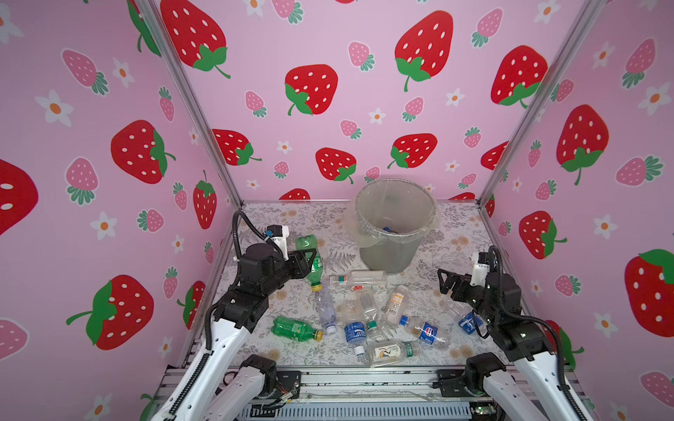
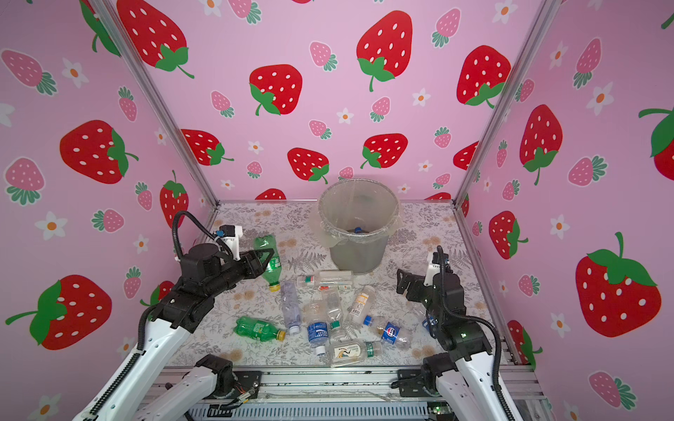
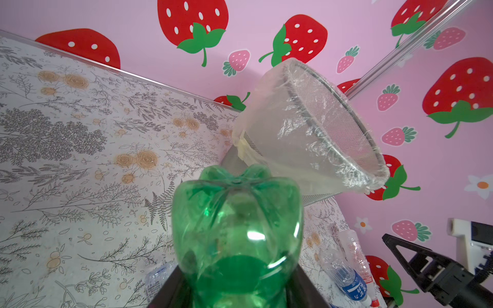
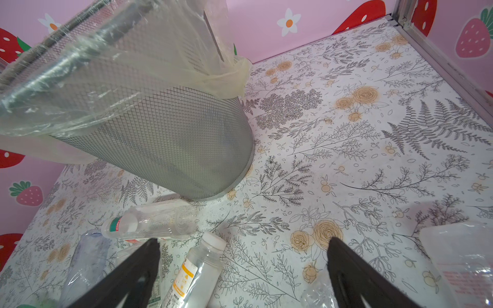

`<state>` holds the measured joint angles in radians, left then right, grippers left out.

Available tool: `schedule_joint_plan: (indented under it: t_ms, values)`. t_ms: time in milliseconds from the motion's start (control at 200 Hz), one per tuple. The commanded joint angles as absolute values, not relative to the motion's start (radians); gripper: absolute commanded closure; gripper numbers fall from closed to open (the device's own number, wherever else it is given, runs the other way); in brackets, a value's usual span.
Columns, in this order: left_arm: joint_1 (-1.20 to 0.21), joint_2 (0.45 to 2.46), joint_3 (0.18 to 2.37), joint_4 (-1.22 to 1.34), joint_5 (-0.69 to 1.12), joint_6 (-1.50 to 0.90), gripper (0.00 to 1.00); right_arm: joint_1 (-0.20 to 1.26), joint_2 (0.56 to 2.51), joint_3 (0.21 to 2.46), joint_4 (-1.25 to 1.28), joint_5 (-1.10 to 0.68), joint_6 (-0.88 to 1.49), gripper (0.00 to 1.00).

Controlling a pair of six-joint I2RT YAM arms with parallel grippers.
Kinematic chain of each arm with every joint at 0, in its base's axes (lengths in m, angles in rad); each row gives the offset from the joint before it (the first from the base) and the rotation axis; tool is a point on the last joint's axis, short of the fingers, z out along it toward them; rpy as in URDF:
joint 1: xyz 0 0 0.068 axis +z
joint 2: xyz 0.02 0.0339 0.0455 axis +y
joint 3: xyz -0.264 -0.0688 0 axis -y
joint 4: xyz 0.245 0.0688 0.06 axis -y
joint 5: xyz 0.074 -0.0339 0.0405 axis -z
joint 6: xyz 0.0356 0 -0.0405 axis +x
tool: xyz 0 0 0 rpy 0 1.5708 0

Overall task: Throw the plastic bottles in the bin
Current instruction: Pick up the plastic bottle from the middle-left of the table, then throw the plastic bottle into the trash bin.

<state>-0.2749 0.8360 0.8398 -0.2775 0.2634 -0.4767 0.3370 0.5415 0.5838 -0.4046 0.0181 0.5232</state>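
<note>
Grips the green bottle [image 1: 316, 274] crosswise in the closed left end effector [image 1: 313, 261], left of centre in both top views, yellow cap toward the lower edge, seemingly lifted off the table [image 1: 284, 218]. Holds the right end effector [image 1: 442, 282] spread wide and empty at centre right. Shows the other plastic bottles [image 1: 395, 304] scattered at lower centre, in front of the bin [image 1: 386, 255] standing at centre. Lift above the tall rim first. Swing toward the bin, cross the rim fully, centre over the mouth, then release. Avoid snagging the thin liner bag [image 3: 266, 128] or knocking the bin.
</note>
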Motion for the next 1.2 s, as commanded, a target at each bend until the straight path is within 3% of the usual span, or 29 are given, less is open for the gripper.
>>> schedule_joint_plan:
  t_ms: [0,460,835,1015,1050,1066,1076,1086,1196]
  values:
    - [-0.276,0.834,0.829,-0.19,0.329,-0.441,0.56,0.331,0.53,0.576,-0.386,0.038,0.529,0.01]
    - [-0.302,0.772,0.793,-0.01,0.347,-0.498,0.53,0.332,0.519,0.572,-0.382,0.049,0.525,0.01]
    - [-0.493,1.241,1.374,-0.066,0.237,-0.41,0.52,0.331,0.502,0.569,-0.38,0.043,0.526,0.01]
    - [-0.578,1.551,1.746,-0.133,0.205,-0.378,0.45,0.332,0.494,0.573,-0.386,0.042,0.525,0.01]
    - [-0.591,1.612,1.812,-0.161,0.182,-0.384,0.42,0.331,0.491,0.571,-0.387,0.041,0.526,0.01]
    - [-0.594,1.637,1.845,-0.172,0.174,-0.386,0.27,0.331,0.491,0.571,-0.385,0.042,0.526,0.01]
    - [-0.598,1.655,1.865,-0.18,0.167,-0.385,0.07,0.332,0.491,0.571,-0.385,0.041,0.527,0.01]
    - [-0.601,1.669,1.888,-0.193,0.164,-0.384,0.01,0.333,0.491,0.571,-0.386,0.04,0.528,0.01]
    - [-0.613,1.82,2.141,-0.401,0.065,-0.387,0.01,0.331,0.489,0.573,-0.386,0.038,0.528,0.01]
